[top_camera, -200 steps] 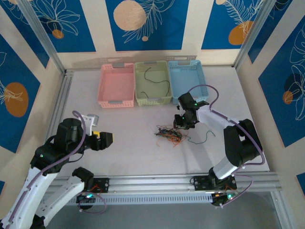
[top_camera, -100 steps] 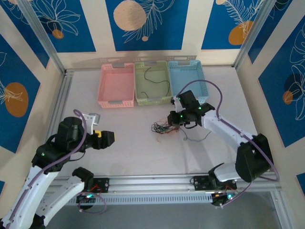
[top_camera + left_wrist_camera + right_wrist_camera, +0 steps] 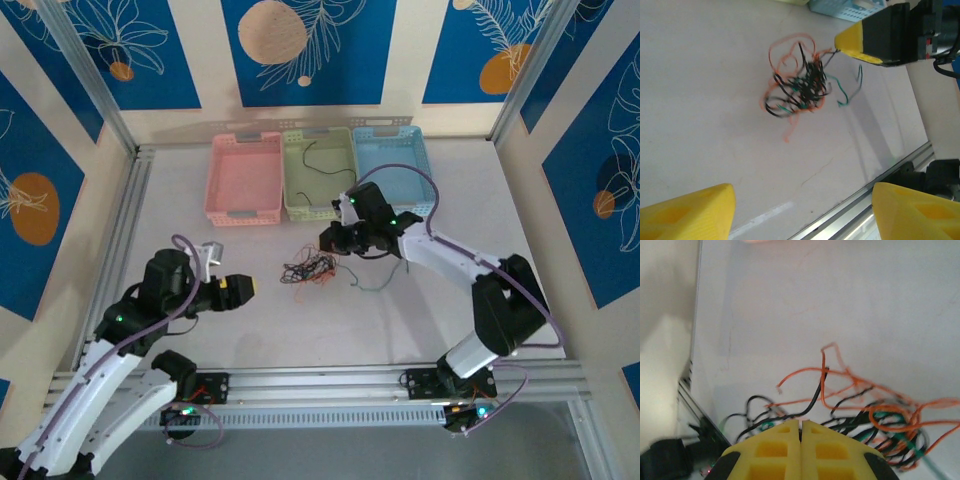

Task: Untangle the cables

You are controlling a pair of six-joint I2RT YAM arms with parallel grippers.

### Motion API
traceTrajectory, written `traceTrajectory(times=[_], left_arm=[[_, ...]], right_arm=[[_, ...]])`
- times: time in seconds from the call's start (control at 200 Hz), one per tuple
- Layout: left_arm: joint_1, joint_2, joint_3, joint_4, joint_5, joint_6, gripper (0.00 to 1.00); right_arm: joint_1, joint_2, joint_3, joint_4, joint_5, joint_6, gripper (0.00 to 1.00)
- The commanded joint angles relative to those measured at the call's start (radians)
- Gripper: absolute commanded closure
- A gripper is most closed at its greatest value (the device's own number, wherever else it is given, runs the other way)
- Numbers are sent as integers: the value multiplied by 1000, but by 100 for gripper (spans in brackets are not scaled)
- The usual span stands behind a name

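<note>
The left arm (image 3: 95, 385) and right arm (image 3: 452, 262) look alike from here: smooth white shells between chunky black joint housings (image 3: 503, 312), with a thick lilac hose (image 3: 128, 345) running along each. Small green lights (image 3: 350, 201) glow on the black parts. The left gripper (image 3: 246, 288) and right gripper (image 3: 323, 240) are black blocks tipped with bright yellow plastic fingers (image 3: 772, 452), moulded with square hollows. The black bases (image 3: 190, 375) carry thin red wiring (image 3: 205, 392).
</note>
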Motion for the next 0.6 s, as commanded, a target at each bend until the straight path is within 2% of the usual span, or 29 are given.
traceTrajectory(times=[0.0, 0.09, 0.255, 0.45, 0.59], left_arm=[[-12, -13, -45, 106, -3, -96, 29], [-33, -8, -63, 156, -3, -121, 29], [-112, 50, -53, 162, -52, -111, 29], [-266, 160, -56, 213, -175, -101, 29], [-285, 247, -31, 234, -195, -68, 29]], right_arm=[[0, 55, 21, 145, 48, 178, 100], [0, 117, 20, 220, 74, 251, 100], [-6, 164, 1, 341, 104, 289, 100], [-8, 181, 1, 390, 52, 205, 100], [-9, 174, -6, 376, -15, 136, 100]])
